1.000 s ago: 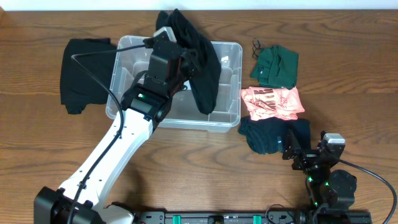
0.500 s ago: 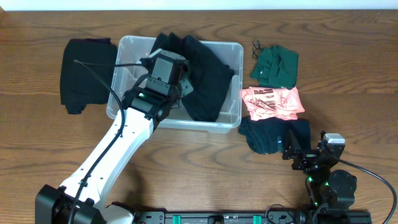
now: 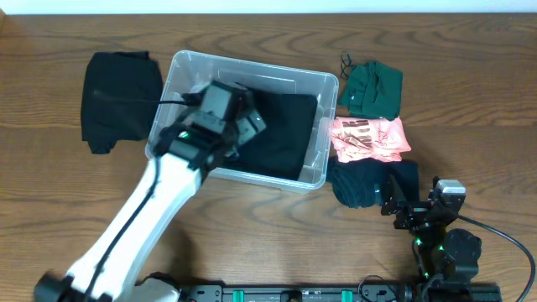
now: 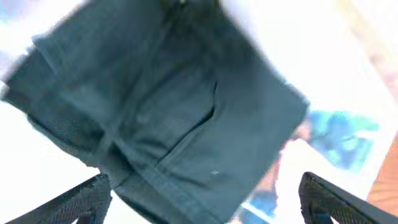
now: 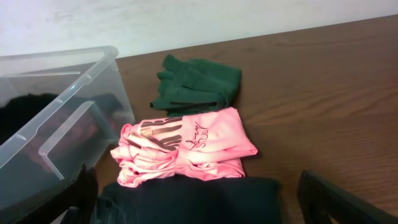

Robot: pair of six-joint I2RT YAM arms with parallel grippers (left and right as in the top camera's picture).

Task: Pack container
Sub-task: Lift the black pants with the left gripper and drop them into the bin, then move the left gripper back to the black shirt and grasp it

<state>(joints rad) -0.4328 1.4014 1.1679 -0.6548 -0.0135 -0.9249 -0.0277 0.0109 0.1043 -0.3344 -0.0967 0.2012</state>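
The clear plastic container (image 3: 329,117) sits skewed at the middle of the table, and its far right corner shows in the right wrist view (image 5: 56,112). A black garment (image 3: 281,134) lies spread inside it. My left gripper (image 3: 242,126) hovers over the bin's left half, open. In the left wrist view the garment (image 4: 161,106) lies below the gripper (image 4: 202,186), whose fingers stand wide apart and touch nothing. My right gripper (image 3: 401,204) is open at the front right, over the near edge of a folded black garment (image 5: 199,199).
A folded pink garment (image 3: 367,138) and a green one (image 3: 371,88) lie right of the bin, with the dark folded piece (image 3: 369,183) in front of them. Another black garment (image 3: 117,96) lies left of the bin.
The left gripper has opened and let go of the black garment, which now lies in the bin instead of hanging over its rim. The bin has turned and shifted slightly right. The right arm is still.
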